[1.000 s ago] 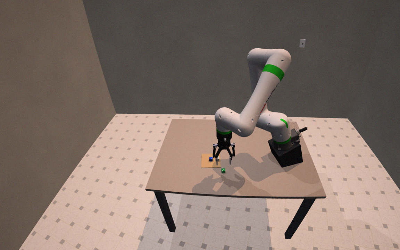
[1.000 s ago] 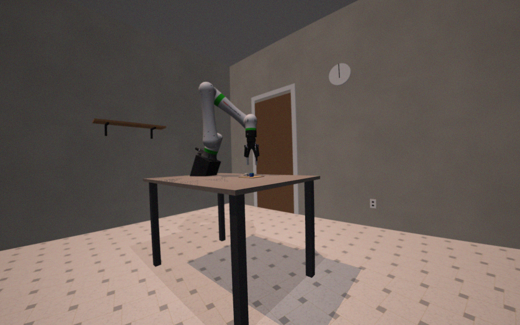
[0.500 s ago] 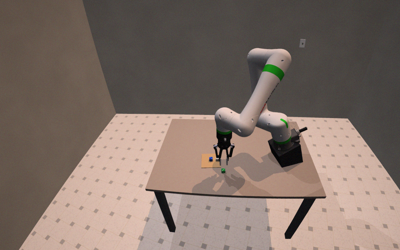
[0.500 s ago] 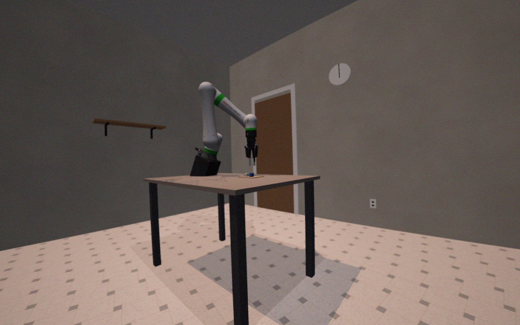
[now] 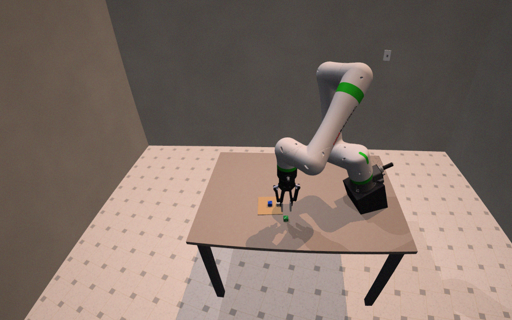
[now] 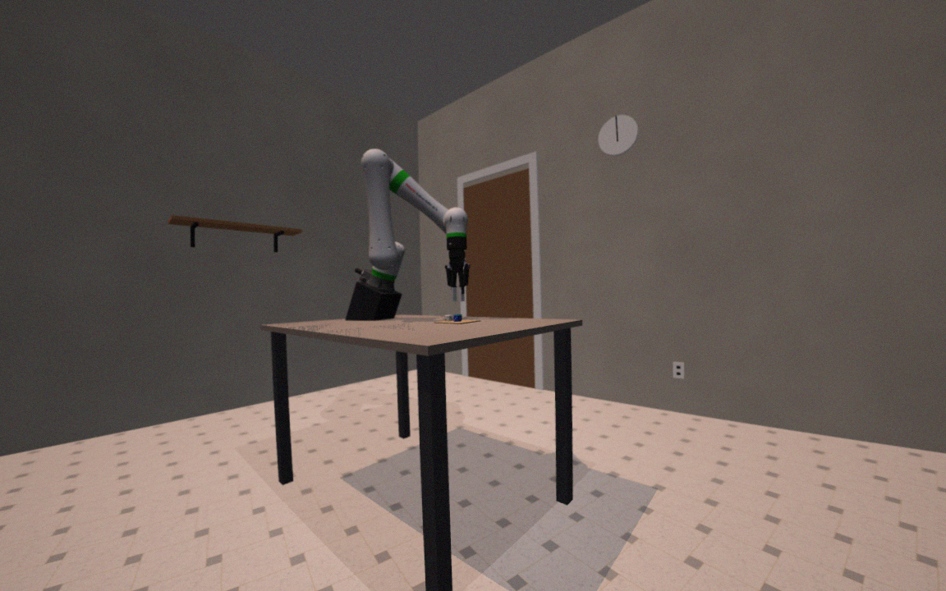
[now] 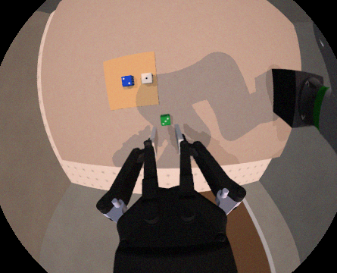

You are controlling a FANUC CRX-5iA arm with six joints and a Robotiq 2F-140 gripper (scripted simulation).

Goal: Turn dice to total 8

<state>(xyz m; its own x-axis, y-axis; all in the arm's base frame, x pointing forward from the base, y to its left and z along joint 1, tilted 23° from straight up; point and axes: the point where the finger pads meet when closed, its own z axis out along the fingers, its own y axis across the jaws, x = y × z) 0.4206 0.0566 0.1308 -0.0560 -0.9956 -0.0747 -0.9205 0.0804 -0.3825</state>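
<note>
The green die (image 7: 165,120) sits on the bare table (image 5: 234,175), just off the near right corner of the mat (image 7: 119,98), so it is the 1 of the 3 dice not yet where the task wants it. The blue die (image 7: 127,81) and the white die (image 7: 147,78) lie side by side on the mat, close but apart, toward its far right part; the white one seems to show a single pip, while the other faces are too small to read. Near the green die hangs the claw (image 5: 286,205), well clear of the table and pointing straight down, its fingers drawn in to a narrow gap with nothing between them. In the wrist view the gap lines up roughly with the green die. The step in hand looks like the approach to that die, with the fingers pre-narrowed to suit so small a cube. The next move probably calls for a straight descent, a square pinch on 2 opposite faces, then a lift and a turn onto the mat without knocking the other 2.
</note>
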